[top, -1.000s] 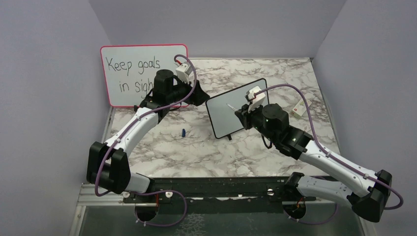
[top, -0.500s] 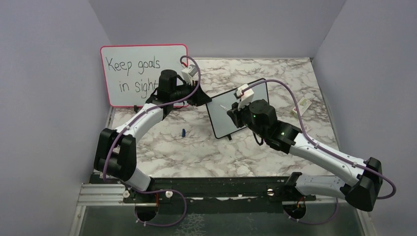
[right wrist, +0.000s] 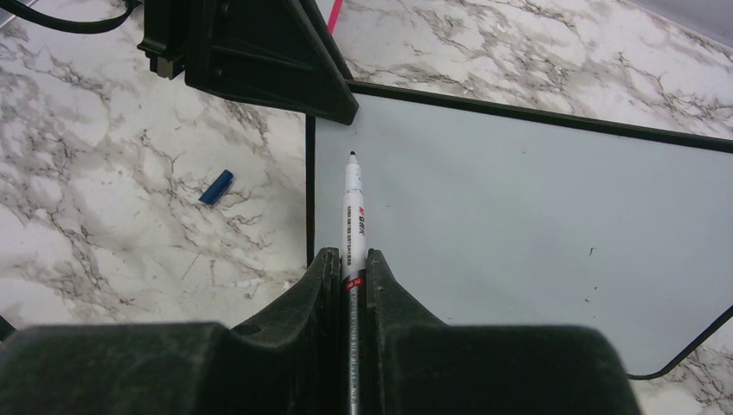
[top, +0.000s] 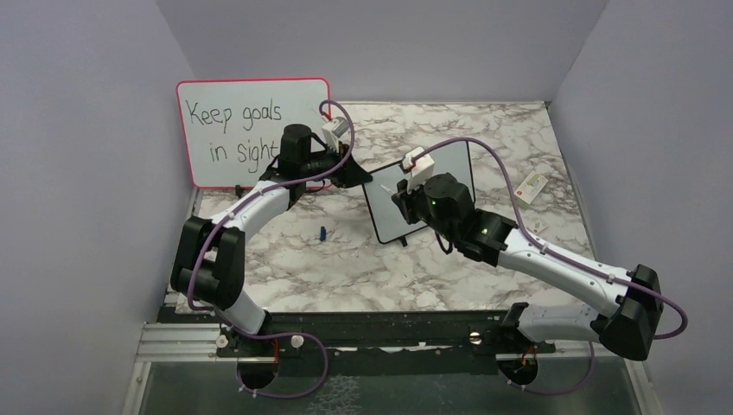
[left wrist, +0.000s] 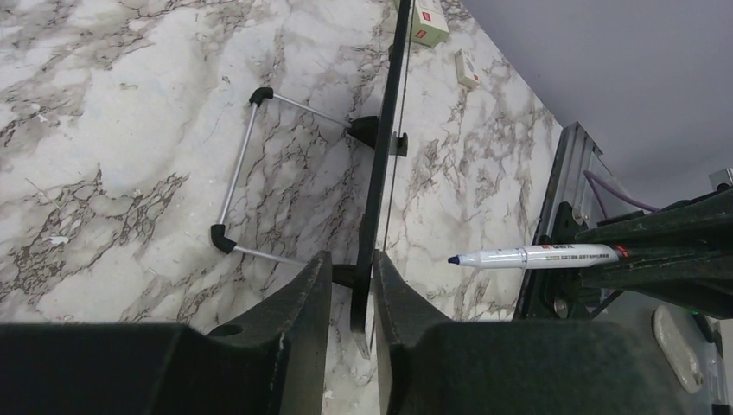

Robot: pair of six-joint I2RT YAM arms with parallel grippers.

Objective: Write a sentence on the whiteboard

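Note:
The whiteboard (top: pixel 386 212) with its thin black frame stands tilted at the table's middle. Its face (right wrist: pixel 519 216) is blank white, and the sentence is not on it. My left gripper (top: pixel 356 173) is at the board's upper left corner. In the left wrist view the board's edge (left wrist: pixel 380 173) runs between the fingers of this gripper (left wrist: pixel 352 257), which is closing on it at the stand's bracket. My right gripper (right wrist: pixel 347 252) is shut on a white marker (right wrist: pixel 353 207). The marker's dark blue tip points at the board's upper left, close to the face (left wrist: pixel 536 256).
A larger pink-framed board (top: pixel 233 130) with black handwriting leans at the back left. A blue marker cap (top: pixel 322 233) lies on the marble left of the whiteboard. Small white boxes (top: pixel 530 184) lie at the right. The wire stand (left wrist: pixel 238 173) props the whiteboard from behind.
The left gripper's jaws are closing onto the whiteboard's corner. The right arm has moved left across the board, carrying the marker tip toward its upper left.

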